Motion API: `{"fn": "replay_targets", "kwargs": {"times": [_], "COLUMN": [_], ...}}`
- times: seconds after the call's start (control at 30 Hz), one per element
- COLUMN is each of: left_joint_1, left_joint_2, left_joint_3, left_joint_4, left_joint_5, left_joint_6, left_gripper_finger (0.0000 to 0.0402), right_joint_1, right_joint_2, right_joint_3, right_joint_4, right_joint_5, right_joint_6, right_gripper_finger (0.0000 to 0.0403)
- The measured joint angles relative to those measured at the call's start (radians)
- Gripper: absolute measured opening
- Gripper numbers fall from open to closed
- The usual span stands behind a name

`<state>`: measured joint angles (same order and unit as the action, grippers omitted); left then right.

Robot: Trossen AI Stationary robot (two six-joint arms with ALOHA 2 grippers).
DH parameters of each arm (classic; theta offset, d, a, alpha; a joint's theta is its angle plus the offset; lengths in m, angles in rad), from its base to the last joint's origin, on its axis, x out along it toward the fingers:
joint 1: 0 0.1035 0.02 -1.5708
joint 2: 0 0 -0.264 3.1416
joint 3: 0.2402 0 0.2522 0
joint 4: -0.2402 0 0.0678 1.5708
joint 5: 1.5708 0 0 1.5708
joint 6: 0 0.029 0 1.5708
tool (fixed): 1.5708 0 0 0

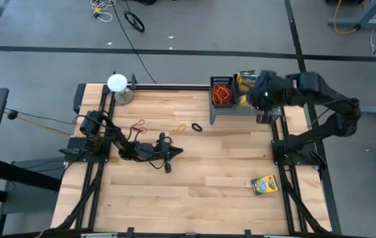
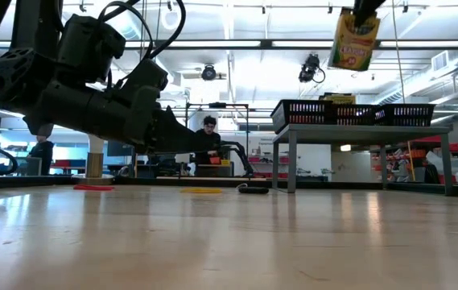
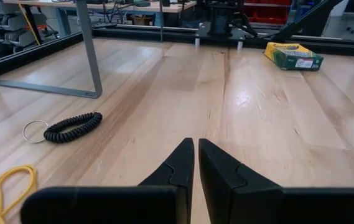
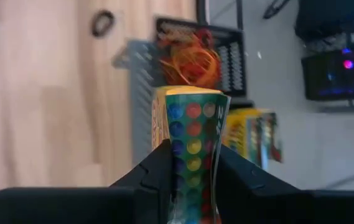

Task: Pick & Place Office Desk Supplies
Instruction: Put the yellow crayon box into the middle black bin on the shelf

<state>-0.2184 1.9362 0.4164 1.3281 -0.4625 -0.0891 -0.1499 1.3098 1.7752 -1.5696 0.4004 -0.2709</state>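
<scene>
One crayon box (image 4: 192, 146) is pinched upright between the fingers of the right gripper (image 4: 189, 180), high above the black wire-mesh rack (image 1: 230, 96) at the table's far edge; its top reads "Crayola" in the low view, and rows of coloured dots show on the side facing the wrist camera. A second crayon box (image 1: 246, 80) lies in the rack, beside a tangle of orange and red rubber bands (image 1: 222, 93) in another compartment. A third crayon box (image 1: 263, 184) lies on the table (image 1: 207, 172) near the right arm's base. Three loose items lie mid-table: a red band (image 1: 137, 125), a yellow band (image 1: 180, 128) and a black coiled loop (image 1: 196, 126). The left gripper (image 3: 195, 162) rests low over the wood, fingers nearly together, holding nothing.
</scene>
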Motion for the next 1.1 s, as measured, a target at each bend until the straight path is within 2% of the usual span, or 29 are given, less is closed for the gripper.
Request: {"fn": "replay_targets", "kwargs": {"times": [0.23, 0.37, 0.63, 1.1], "left_joint_1": [-0.005, -0.005, -0.005, -0.020], "left_joint_2": [0.000, 0.000, 0.000, 0.000], "left_joint_3": [0.000, 0.000, 0.000, 0.000], "left_joint_4": [-0.017, -0.026, -0.027, -0.024], "left_joint_5": [0.027, 0.030, 0.037, 0.037], "left_joint_6": [0.011, 0.011, -0.001, 0.003], "left_gripper_finger": [0.0032, 0.0032, 0.0032, 0.0032], "right_joint_1": [-0.300, -0.406, -0.449, -0.477], "right_joint_2": [0.000, 0.005, 0.013, 0.013], "right_joint_3": [-0.052, -0.089, -0.212, -0.360], "right_joint_4": [0.045, 0.111, 0.257, 0.375], "right_joint_5": [-0.035, -0.090, -0.125, -0.122], "right_joint_6": [-0.197, -0.298, -0.421, -0.461], "right_gripper_finger": [0.0096, 0.0096, 0.0096, 0.0096]}}
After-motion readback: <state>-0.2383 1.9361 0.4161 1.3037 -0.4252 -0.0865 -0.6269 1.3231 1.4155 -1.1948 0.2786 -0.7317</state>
